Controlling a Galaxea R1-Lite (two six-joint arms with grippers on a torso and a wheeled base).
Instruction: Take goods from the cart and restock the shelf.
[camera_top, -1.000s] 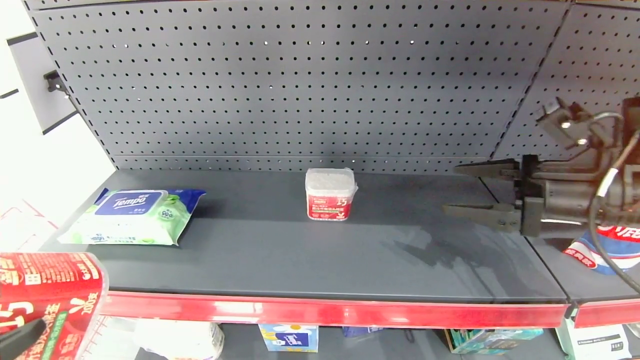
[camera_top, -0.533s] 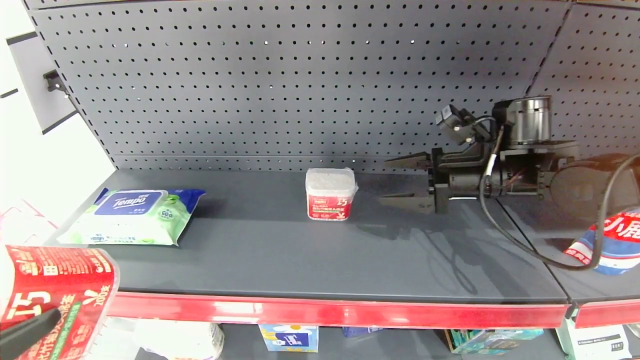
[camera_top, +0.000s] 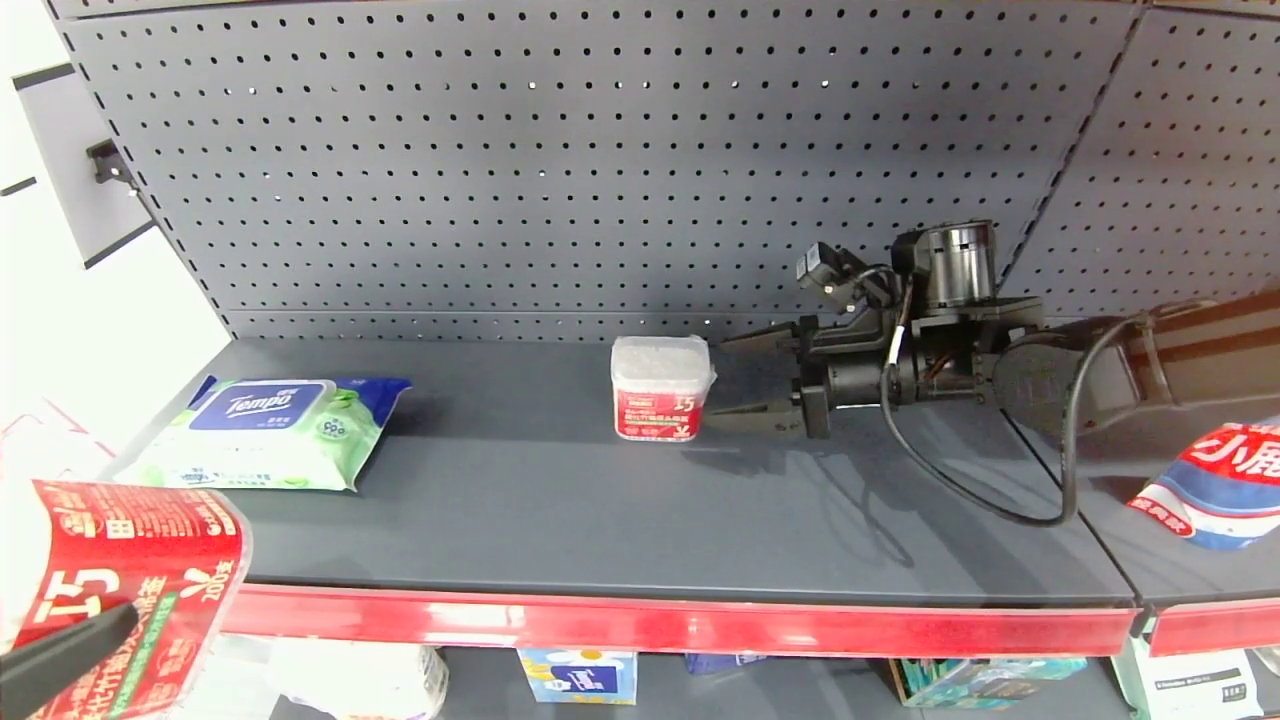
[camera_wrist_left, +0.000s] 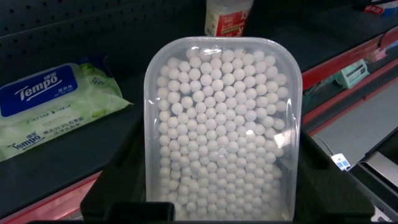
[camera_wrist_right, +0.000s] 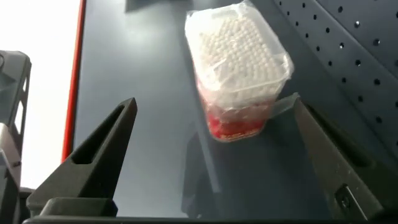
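Observation:
A clear cotton swab box (camera_top: 660, 388) with a red label stands upright mid-shelf, seen too in the right wrist view (camera_wrist_right: 239, 78). My right gripper (camera_top: 722, 385) is open just to its right, low over the shelf, fingers (camera_wrist_right: 99, 155) spread wider than the box and tips level with its near side. At the lower left, in front of the shelf edge, my left gripper (camera_top: 60, 660) is shut on a second cotton swab box (camera_top: 135, 585). The left wrist view looks onto that box's clear lid (camera_wrist_left: 222, 124) and white swab heads, with the shelf box (camera_wrist_left: 229, 17) beyond.
A green and blue wipes pack (camera_top: 265, 430) lies flat at the shelf's left end. A red, white and blue bag (camera_top: 1215, 485) sits on the adjoining shelf at right. Pegboard wall (camera_top: 600, 180) behind, red shelf lip (camera_top: 680, 625) in front, goods on the lower shelf (camera_top: 577, 675).
My right arm has swung left across the shelf, still open, from the right end up to the standing box. The box in my left gripper has barely moved.

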